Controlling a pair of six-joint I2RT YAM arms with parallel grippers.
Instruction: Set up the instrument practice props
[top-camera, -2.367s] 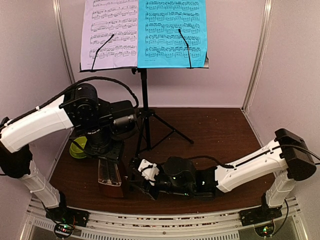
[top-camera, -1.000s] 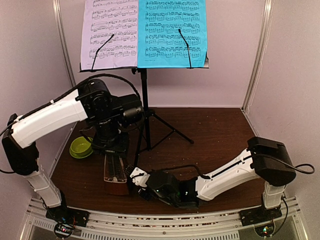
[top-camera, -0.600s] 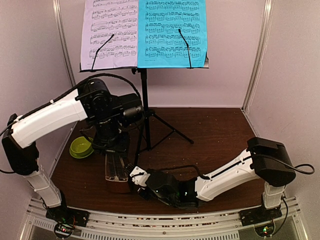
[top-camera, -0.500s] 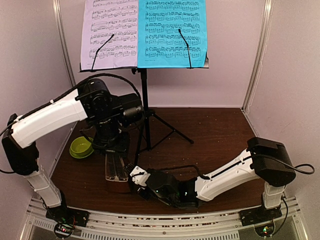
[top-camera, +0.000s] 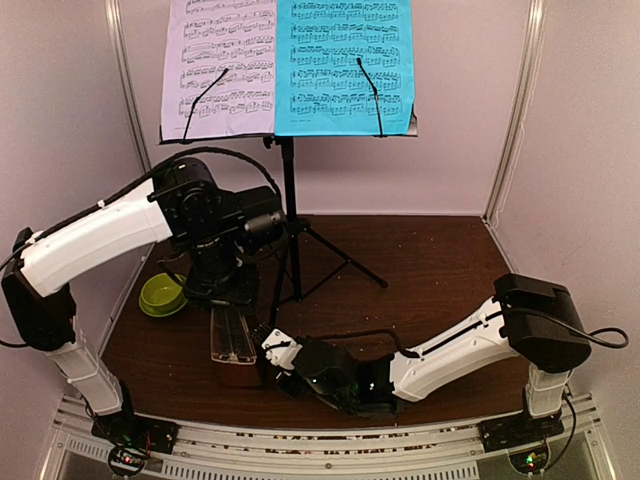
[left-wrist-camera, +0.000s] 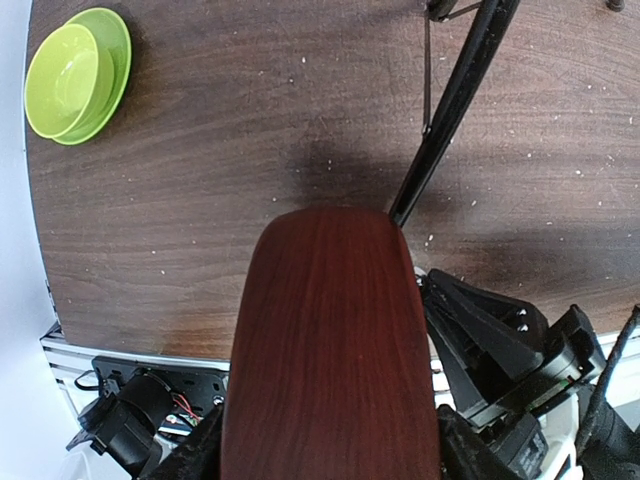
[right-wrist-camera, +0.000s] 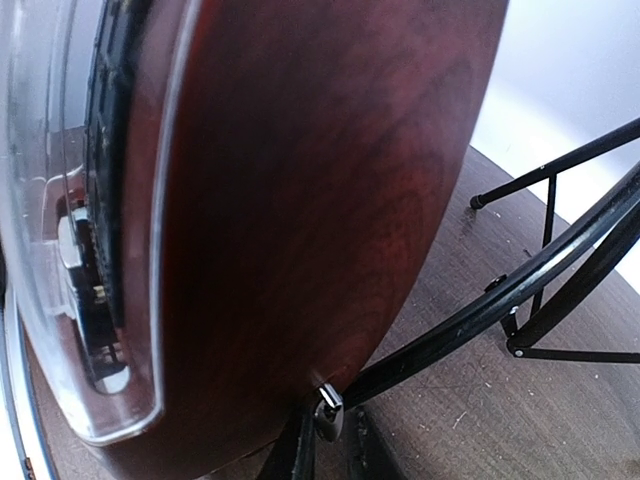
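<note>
The black music stand (top-camera: 290, 200) stands at the back, its desk holding the lilac sheet (top-camera: 218, 65) and the cyan sheet (top-camera: 345, 65). My left gripper (top-camera: 228, 300) comes down from above and is shut on the reddish-brown metronome (top-camera: 232, 340), whose body (left-wrist-camera: 330, 350) fills the gap between both fingers. My right gripper (top-camera: 272, 350) is at the metronome's right side near the base. In the right wrist view its fingers stand close on either side of the small silver winding key (right-wrist-camera: 328, 408). The clear cover (right-wrist-camera: 40, 200) shows on the left.
A lime-green bowl (top-camera: 162, 295) sits at the table's left edge. One stand leg (left-wrist-camera: 455, 110) runs down to just behind the metronome, and the legs (right-wrist-camera: 520, 290) meet farther back, away from the right gripper. The table's front edge lies under the metronome.
Since the earliest frame my left arm has carried the metronome slightly right and the right arm has folded in against its side. Over the last second both have hardly moved.
</note>
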